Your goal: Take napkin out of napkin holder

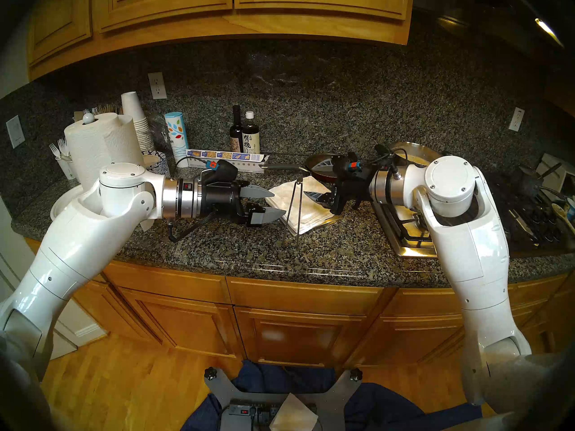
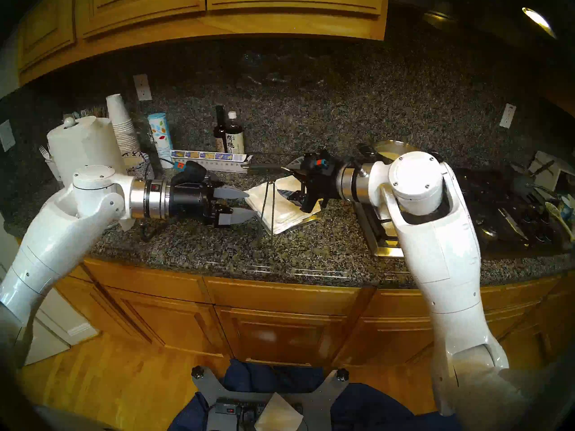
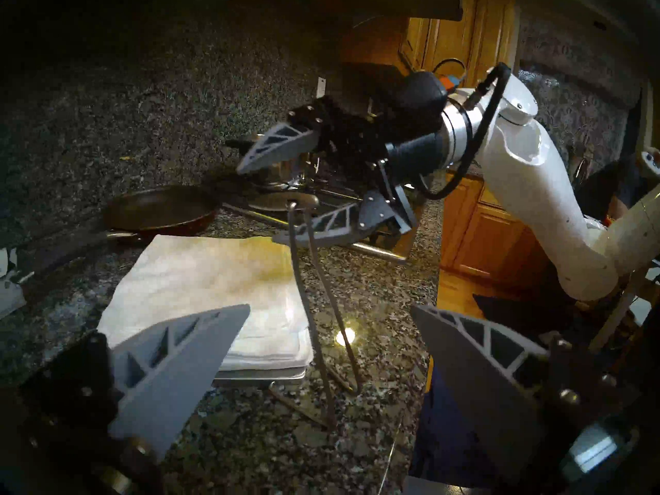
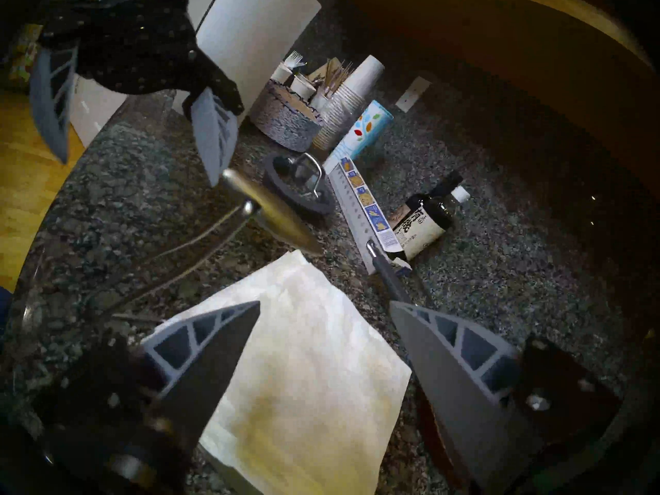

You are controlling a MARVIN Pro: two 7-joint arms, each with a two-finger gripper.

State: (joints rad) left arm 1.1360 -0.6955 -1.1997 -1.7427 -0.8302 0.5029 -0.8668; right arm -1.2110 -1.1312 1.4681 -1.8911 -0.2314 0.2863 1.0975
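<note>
napkins (image 1: 306, 203) lie as a thick white stack on the flat metal plate of the napkin holder (image 1: 328, 221), in the middle of the granite counter (image 1: 326, 256); no single sheet is lifted clear of the stack in any view. the right gripper (image 1: 315, 180) hangs over the far right part of the stack with its two grey fingers spread wide and nothing between them, one finger low and close above the paper, the other up over the frying pan (image 1: 317, 167); whether the low finger touches the top sheet cannot be told. the left gripper (image 1: 273, 205) is level with the stack's left edge, fingers also parted and empty, the upper tip just beside the stack's corner. between the two grippers the holder's thin wire arm (image 1: 294, 212) stands raised off the napkins, hinged at the near side of the plate, its top loop up near the right gripper. in the right wrist view a brass-coloured teardrop weight (image 4: 271, 212) hangs at the top of that wire, above the stack's far corner. behind the stack the dark frying pan sits with its handle pointing left toward a long foil-style box (image 1: 224, 159). further left stand two dark bottles (image 1: 244, 135), a blue-and-white canister (image 1: 176, 135), a tower of paper cups (image 1: 138, 119) and a paper-towel roll (image 1: 102, 147). to the right is a stainless cooktop (image 1: 407, 234).
</note>
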